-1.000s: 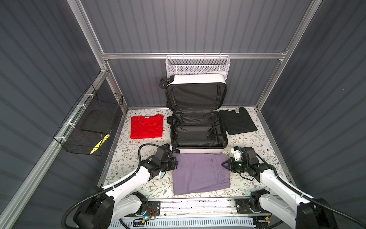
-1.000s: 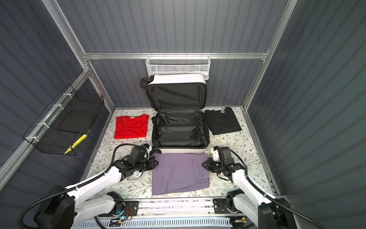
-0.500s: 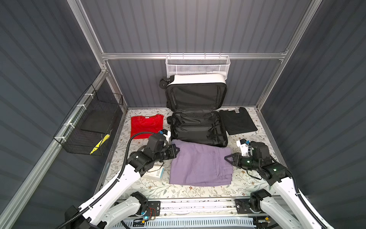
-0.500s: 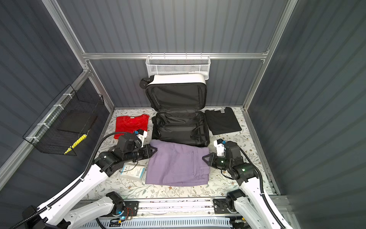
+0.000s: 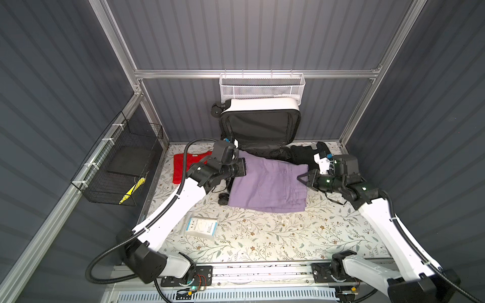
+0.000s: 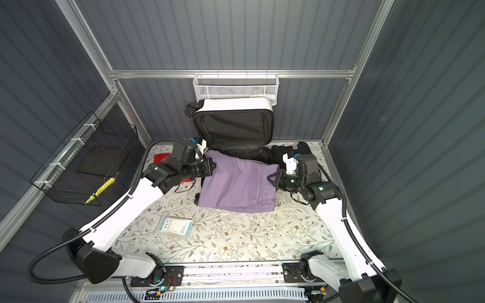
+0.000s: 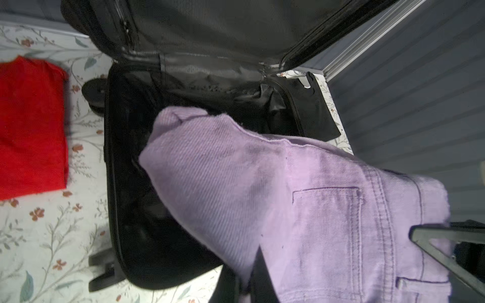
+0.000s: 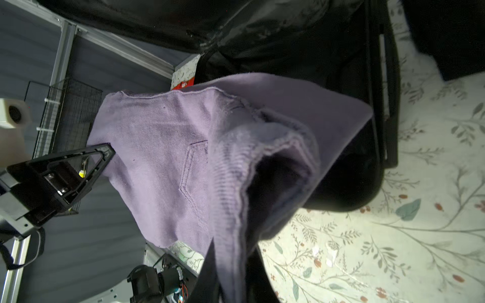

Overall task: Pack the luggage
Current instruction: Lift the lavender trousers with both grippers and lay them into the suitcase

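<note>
Floral-print surface, near edge: flat white packet, lying loose, well apart from both arms.
Mid-field: folded purple trousers, held up between two arms, draped over the front of the luggage.
Left claw clamped on the trousers' left edge; right claw clamped on their right edge.
Luggage against the back wall, open, lid upright, black-lined base flat and largely covered by the trousers.
Red garment left of base; black garment right of base.
White mesh basket on the wall above.
</note>
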{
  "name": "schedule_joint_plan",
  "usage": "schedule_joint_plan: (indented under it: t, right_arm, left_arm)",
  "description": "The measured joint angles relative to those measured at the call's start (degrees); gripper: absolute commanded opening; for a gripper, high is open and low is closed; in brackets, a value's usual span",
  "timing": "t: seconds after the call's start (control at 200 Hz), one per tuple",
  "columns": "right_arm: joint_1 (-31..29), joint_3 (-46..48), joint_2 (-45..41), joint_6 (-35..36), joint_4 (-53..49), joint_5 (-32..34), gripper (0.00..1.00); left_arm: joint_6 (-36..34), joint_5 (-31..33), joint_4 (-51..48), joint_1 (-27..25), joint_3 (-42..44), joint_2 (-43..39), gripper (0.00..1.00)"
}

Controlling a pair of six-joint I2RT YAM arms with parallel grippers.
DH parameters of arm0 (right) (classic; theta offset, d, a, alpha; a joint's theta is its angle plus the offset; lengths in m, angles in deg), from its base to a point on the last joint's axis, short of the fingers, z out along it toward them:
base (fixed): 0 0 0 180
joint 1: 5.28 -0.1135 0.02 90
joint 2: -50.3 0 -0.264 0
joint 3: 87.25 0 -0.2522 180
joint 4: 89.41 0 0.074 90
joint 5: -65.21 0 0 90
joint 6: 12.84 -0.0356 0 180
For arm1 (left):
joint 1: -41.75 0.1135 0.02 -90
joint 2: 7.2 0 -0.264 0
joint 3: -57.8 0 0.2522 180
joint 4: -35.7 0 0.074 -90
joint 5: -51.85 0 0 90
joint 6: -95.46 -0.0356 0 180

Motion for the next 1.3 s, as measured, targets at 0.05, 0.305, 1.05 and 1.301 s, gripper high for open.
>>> schedule_joint_plan:
  t: [0.05,0.305,1.05,1.301]
  right_arm:
    - [1.4,-2.6,3.6,0.3,1.0,-0.1,0.0]
    - [5.9,-10.1,19.0,0.6,6.2,-2.0,0.0]
    - [4.4,-12.7,37.2,1.1,14.5,-2.4,0.0]
    - [3.5,-12.7,42.6,1.0,16.5,-1.8,0.23]
  left_arm:
    - [-1.3,0.2,0.2,1.1,-2.4,2.9,0.0]
    - [-5.0,0.1,2.7,8.3,-7.6,14.9,0.0]
    - [-10.4,1.8,5.4,10.6,-10.6,27.8,0.0]
    - [-12.0,3.2,4.8,11.3,-11.3,32.0,0.0]
